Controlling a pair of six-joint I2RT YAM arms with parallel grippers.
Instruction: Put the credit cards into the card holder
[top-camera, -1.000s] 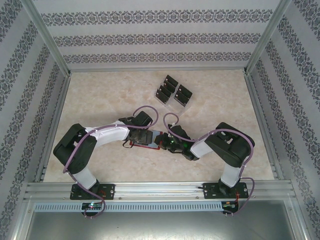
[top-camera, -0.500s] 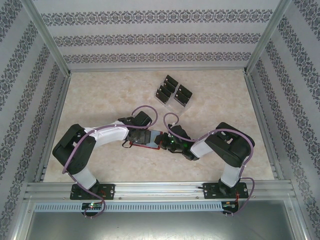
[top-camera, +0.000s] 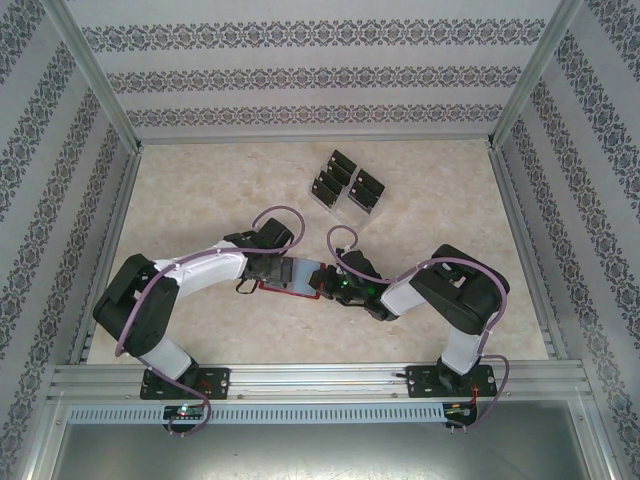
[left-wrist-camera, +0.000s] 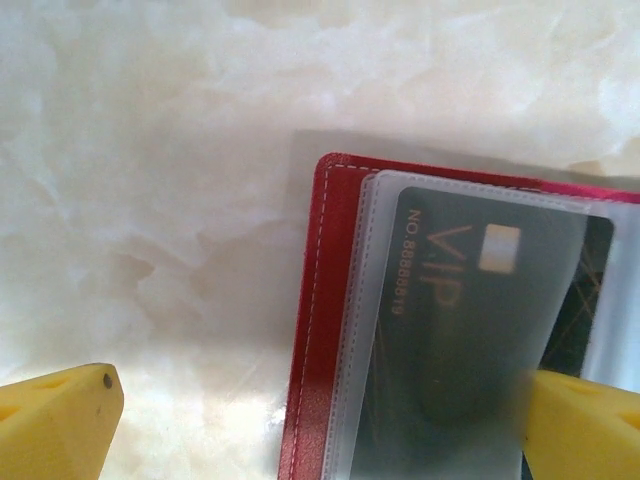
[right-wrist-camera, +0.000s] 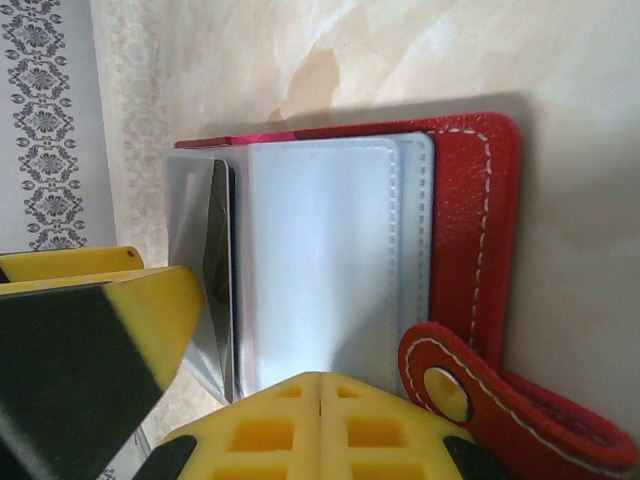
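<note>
The red card holder (top-camera: 290, 288) lies open on the table between my two grippers. In the left wrist view its red edge (left-wrist-camera: 310, 330) frames clear sleeves, and a black VIP credit card (left-wrist-camera: 470, 320) sits inside one. My left gripper (left-wrist-camera: 320, 430) is open, one fingertip (left-wrist-camera: 55, 420) over bare table and the other over the sleeve. My right gripper (right-wrist-camera: 320, 420) is shut, its tips resting on a pale sleeve of the card holder (right-wrist-camera: 470, 210) beside the snap tab (right-wrist-camera: 450, 390). The card (right-wrist-camera: 215, 260) shows edge-on there. More black credit cards (top-camera: 345, 185) stand farther back.
The spare cards stand in a clear plastic rack (top-camera: 352, 205) behind the grippers. A finger of the left gripper (right-wrist-camera: 130, 330) reaches in at the left of the right wrist view. Metal frame rails (top-camera: 120, 200) and patterned walls bound the marble table (top-camera: 200, 190).
The left arm has swung its elbow out to the left and its gripper has drawn back a little, which uncovers more of the card holder's inside. The right arm has stayed still.
</note>
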